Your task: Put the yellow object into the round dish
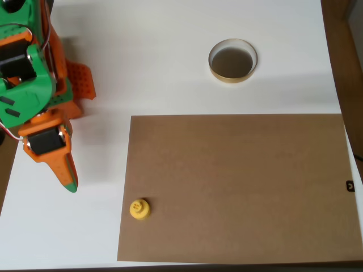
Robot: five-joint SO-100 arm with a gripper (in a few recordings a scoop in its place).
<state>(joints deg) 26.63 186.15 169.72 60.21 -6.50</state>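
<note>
Matt brown cardboard sheet (238,187) on a smooth white table (170,56); glossy yellow plastic piece (139,209); dish (232,61) with shiny tan rim; orange-green plastic arm (39,102)

- White table (170,51) takes up nearly the whole overhead view, with a brown strip showing past its right edge.
- Big brown cardboard sheet (238,187) lies flat on it, filling the lower right.
- Yellow object (139,209) sits upright at the sheet's lower left edge.
- Round dish (232,60) is right on the white surface, upper middle — well apart from the yellow piece.
- Arm's orange base (76,85) stands at upper left.
</note>
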